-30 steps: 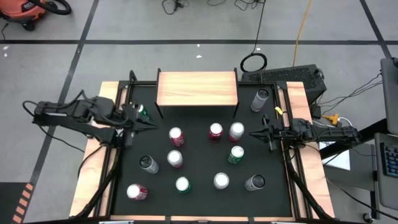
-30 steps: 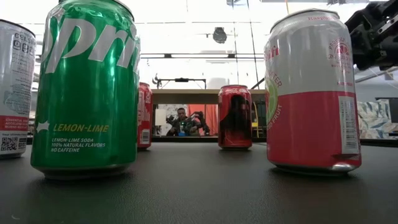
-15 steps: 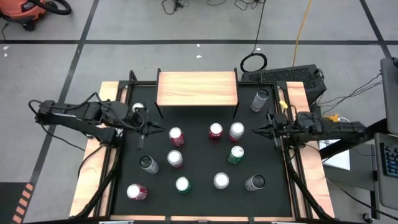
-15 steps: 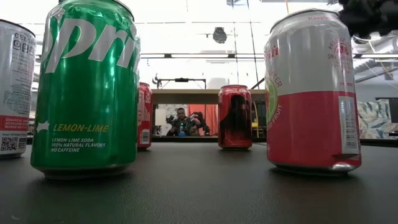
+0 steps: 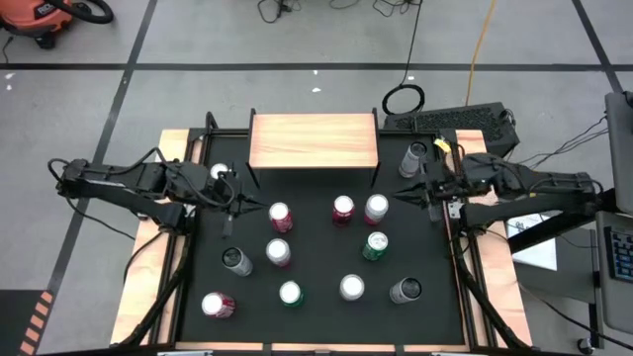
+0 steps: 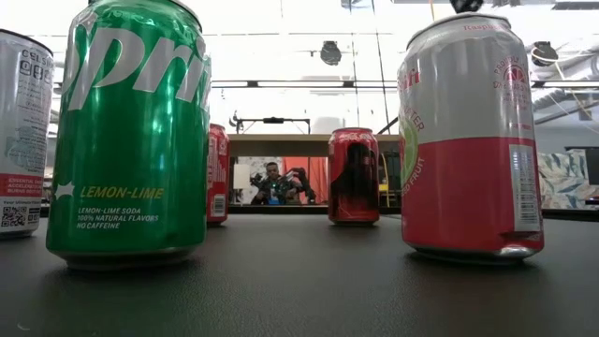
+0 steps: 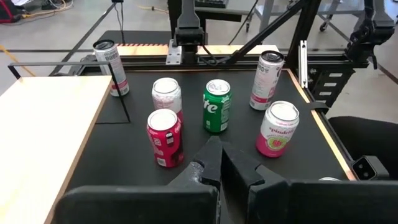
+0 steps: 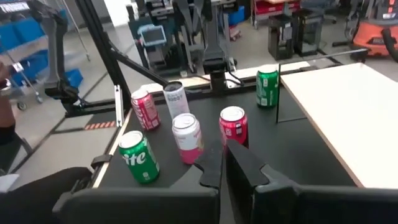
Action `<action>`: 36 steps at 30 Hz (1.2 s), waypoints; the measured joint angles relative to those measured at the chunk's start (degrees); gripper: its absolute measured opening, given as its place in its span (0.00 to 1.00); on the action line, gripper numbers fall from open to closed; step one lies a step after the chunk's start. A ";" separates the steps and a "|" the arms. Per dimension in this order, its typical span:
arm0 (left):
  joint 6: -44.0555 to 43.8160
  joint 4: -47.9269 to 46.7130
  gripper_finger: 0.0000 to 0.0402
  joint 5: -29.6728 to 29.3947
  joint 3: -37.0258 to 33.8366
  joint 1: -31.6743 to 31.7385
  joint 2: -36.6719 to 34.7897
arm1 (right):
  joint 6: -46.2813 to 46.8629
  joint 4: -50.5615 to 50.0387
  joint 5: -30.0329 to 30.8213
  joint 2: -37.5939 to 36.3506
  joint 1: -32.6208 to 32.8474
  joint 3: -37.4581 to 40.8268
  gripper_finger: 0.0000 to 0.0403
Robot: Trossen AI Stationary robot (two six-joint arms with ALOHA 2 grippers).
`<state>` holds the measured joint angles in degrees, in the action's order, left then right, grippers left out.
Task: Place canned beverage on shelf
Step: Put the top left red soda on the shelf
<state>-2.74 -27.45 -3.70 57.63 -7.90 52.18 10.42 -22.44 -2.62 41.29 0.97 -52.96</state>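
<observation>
**Cans wait, shelf bare**

Grey floor surrounds the black table (image 5: 326,307). From above, the shelf (image 5: 313,140) at its far edge holds nothing; cans (image 5: 343,208) stand mid-table. Left gripper (image 5: 251,206) and right gripper (image 5: 404,195), both pinched together, hover empty. Wrist views: rigid, smooth, dentable cylinders; grasp mid-body.

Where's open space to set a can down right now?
The shelf top is entirely bare. On the table, free strips lie just in front of the shelf and along the near edge. The middle is crowded with cans, between the left gripper and right gripper.
</observation>
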 joint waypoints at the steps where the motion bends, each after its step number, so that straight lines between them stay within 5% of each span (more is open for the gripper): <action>1: -0.02 -0.01 0.03 0.00 0.00 0.00 0.00 | -0.50 -0.68 -0.08 1.28 0.00 -1.16 0.00; 15: 0.04 1.47 0.03 -0.16 -0.02 0.00 0.00 | -7.88 -7.72 0.04 9.01 1.28 -3.99 0.00; 20: 6.40 2.91 0.04 -0.20 -0.02 -0.07 1.10 | -9.75 -6.37 5.97 8.84 3.26 -2.25 0.00; 36: 4.88 4.52 0.23 -8.90 -0.04 -0.09 8.90 | -12.27 -1.29 7.30 9.01 4.76 2.48 0.00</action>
<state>2.14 -22.93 -12.60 57.58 -7.99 61.08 -1.85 -23.73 4.69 50.30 5.74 -50.48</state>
